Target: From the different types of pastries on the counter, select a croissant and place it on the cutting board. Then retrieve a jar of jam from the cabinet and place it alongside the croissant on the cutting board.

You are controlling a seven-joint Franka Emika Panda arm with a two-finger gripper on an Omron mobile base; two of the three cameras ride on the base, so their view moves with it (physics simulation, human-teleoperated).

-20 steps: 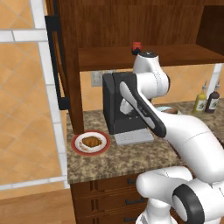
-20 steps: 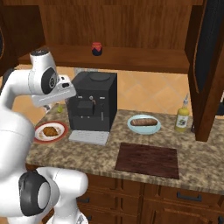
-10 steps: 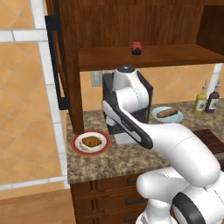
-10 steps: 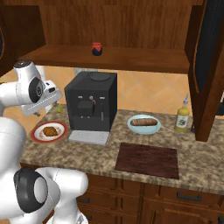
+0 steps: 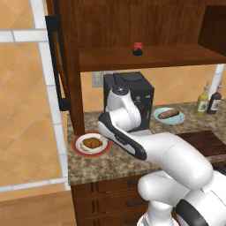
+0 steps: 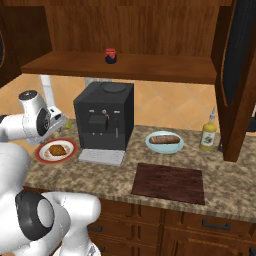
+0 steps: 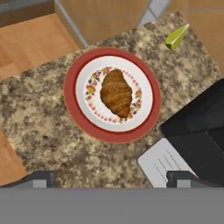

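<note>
Swung left since before; my gripper (image 7: 112, 178), jaws wide and empty, hovers over one croissant (image 7: 116, 92) on one red-rimmed plate (image 7: 74, 113); one jar of jam (image 6: 110, 55) shelved.

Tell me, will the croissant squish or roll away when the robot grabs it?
The croissant looks lumpy and flaky, so it probably dents or crumbles if squeezed hard. It lies flat on the red-rimmed plate, so it likely won't roll. It seems light, and the open gripper should lift it easily.
</note>
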